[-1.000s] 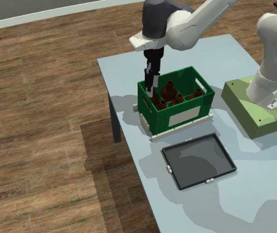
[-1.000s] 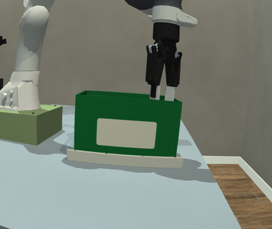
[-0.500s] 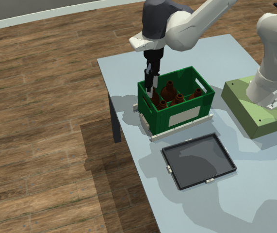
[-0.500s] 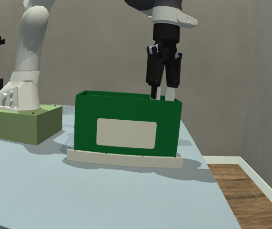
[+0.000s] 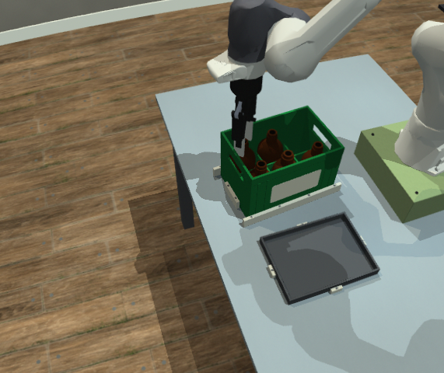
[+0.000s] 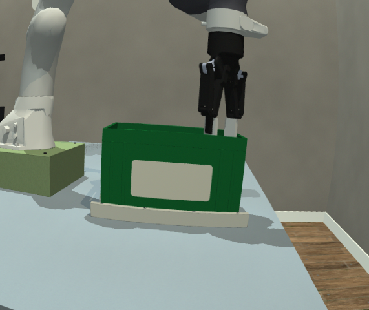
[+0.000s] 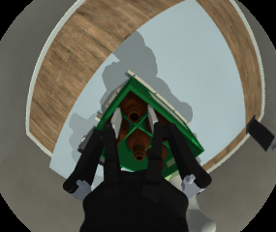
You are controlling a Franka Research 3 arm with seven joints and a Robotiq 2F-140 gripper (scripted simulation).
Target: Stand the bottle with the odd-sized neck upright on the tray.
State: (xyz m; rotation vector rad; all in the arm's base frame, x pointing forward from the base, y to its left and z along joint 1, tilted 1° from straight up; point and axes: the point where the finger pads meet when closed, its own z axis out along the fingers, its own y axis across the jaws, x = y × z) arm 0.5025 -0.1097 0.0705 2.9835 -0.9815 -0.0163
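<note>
The green crate (image 5: 294, 186) (image 6: 117, 173) (image 7: 183, 132) stands upright on the table. Brown bottles stand in it, among them a back middle one (image 5: 271, 145), a front-left one (image 5: 260, 166), a front middle one (image 5: 287, 158) and a right one (image 5: 317, 148). My gripper (image 5: 243, 142) (image 6: 220, 129) (image 7: 134, 112) points down, partly open, its tips just inside the crate at the back-left bottle (image 5: 248, 157) (image 7: 134, 116). That bottle's mouth shows between the fingertips, with gaps at both sides. Neck differences are too small to tell. The dark tray (image 5: 318, 256) lies flat, holding no bottle.
A long pale rail (image 5: 290, 205) (image 6: 169, 215) runs along the crate's front; a short rail (image 5: 231, 194) is at its left. Small pale blocks edge the tray. The crate walls rise around the bottles. The green robot base block (image 5: 410, 180) (image 6: 17, 170) stands beyond the crate's right end.
</note>
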